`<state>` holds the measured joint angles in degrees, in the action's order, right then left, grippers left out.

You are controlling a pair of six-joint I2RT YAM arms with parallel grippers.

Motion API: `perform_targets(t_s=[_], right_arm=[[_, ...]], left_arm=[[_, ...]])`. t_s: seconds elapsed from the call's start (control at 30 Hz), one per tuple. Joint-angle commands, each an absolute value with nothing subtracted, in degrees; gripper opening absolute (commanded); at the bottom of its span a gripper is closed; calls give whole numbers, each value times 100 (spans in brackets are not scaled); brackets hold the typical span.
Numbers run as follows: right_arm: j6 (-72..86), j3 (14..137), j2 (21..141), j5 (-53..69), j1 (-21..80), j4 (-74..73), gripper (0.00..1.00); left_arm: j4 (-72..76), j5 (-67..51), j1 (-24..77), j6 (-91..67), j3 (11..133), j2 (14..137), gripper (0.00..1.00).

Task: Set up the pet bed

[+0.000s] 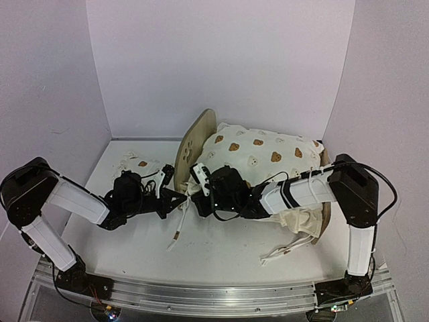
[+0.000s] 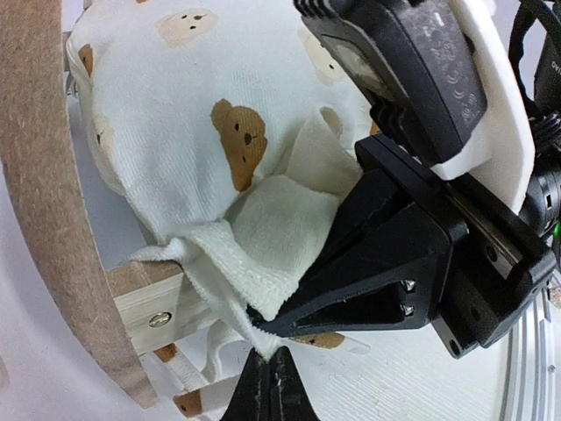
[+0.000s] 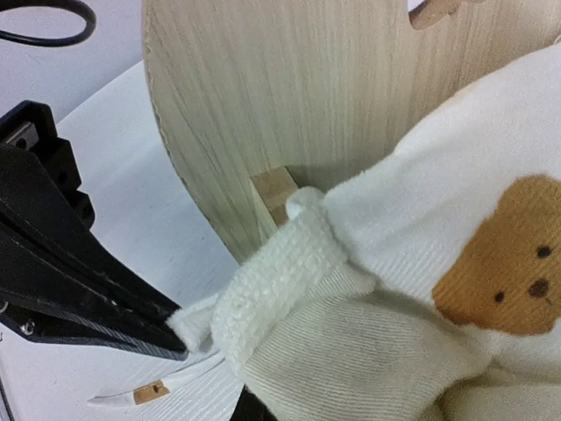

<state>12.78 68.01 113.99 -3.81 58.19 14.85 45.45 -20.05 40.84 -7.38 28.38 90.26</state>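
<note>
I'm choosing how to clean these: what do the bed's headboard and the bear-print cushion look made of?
The headboard looks like light wood, perhaps plywood or veneer, matte: straight grain lines show. The cushion seems a cream ribbed knit, probably cotton, printed with brown bears; its trim looks like fluffy terry or fleece.
</note>
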Motion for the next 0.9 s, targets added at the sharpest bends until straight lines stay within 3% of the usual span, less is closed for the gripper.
perform_targets(t_s=[0.0,0.17,0.47,0.7,0.87], right_arm=[[891,6821,11541,258,5690,2508,0],[817,6797,11815,1014,5542,3141,0],[540,6651,12200,1272,5453,4376,0],[413,6720,12286,1371,5397,4387,0],[410,6665,12271,1474,5343,4386,0]], left_arm=[[4579,-2799,3933,-1074,2958,9036,0],[4579,-3059,3820,-1327,3038,9133,0],[4579,-3070,3646,-1839,2966,9140,1],[4457,-2616,3613,-1722,2654,8446,28],[4049,-1909,3420,-1063,2531,7697,42]])
